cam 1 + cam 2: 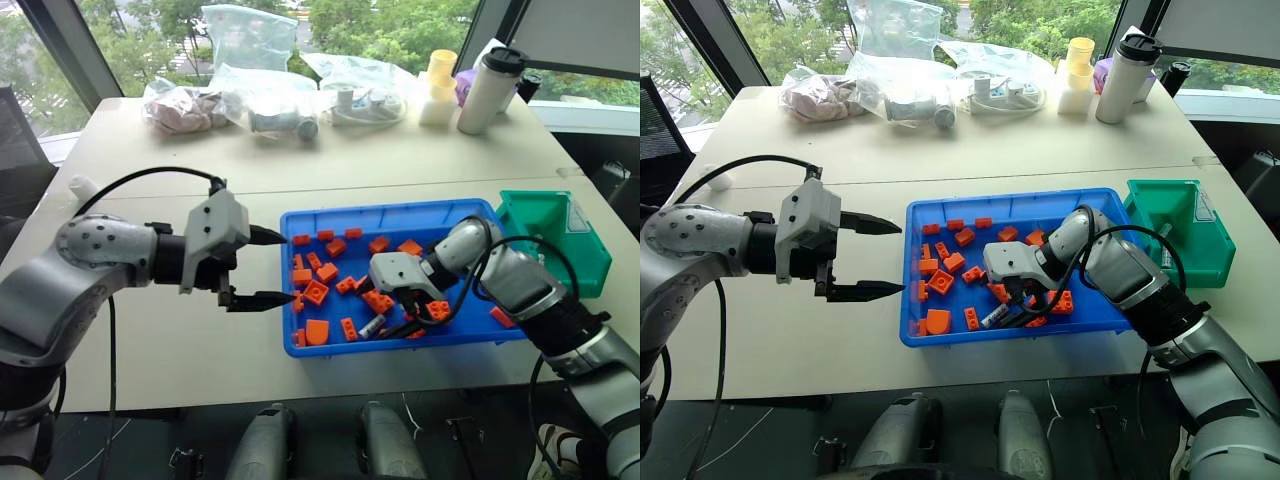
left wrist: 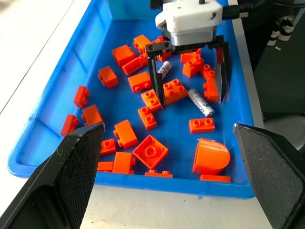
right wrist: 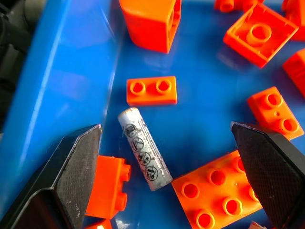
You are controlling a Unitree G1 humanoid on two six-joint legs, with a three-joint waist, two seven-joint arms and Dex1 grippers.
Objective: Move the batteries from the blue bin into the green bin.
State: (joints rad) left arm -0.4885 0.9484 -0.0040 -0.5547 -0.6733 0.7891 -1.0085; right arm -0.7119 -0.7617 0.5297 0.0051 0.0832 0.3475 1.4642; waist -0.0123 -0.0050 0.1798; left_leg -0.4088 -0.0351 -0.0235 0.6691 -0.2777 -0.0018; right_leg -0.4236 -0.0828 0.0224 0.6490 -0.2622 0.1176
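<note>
Right end effector (image 3: 162, 181) hangs wide open and empty over a battery (image 3: 144, 149) lying flat near the blue bin (image 1: 400, 215)'s near rim, among orange bricks (image 3: 151, 90). Light, smooth, likely to roll: pinch across its middle. Left end effector (image 1: 268, 267) open, empty.

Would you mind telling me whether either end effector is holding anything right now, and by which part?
Nothing is held. The right end effector stands open over a battery lying in the blue bin; the left end effector is open beside the bin.
</note>
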